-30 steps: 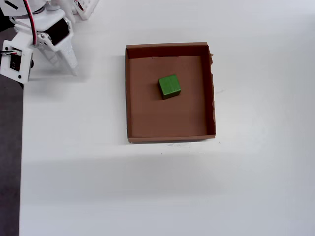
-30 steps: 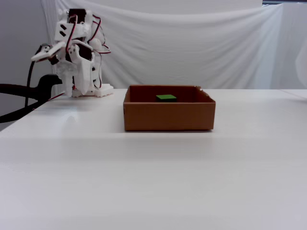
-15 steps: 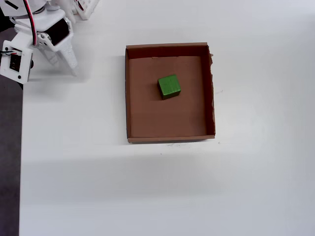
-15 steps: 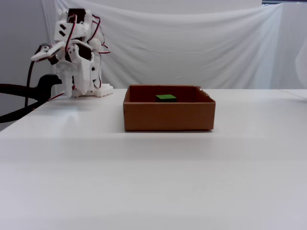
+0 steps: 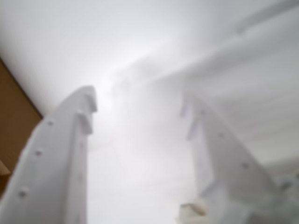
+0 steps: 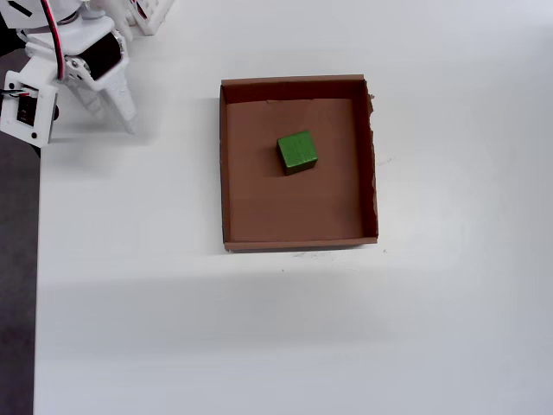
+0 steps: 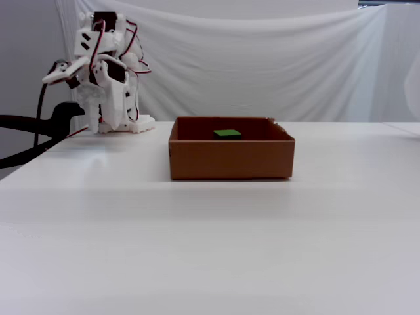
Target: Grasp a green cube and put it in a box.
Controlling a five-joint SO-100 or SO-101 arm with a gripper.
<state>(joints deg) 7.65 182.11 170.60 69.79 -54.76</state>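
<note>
Placement looks finished to us: green cube (image 6: 298,151) sits flat inside the box (image 6: 232,164); our claw (image 5: 140,109), parted and empty, is parked well aside.

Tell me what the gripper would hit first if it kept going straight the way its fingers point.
Most likely the bare white table. The gripper points down at it, left of the box, with nothing between the open fingers in the wrist view. Depth is unclear.

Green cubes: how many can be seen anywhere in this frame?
1. The green cube lies inside the box, near the middle of its floor, toward the far wall in the overhead view. None shows on the table, and the open pincer holds nothing.
</note>
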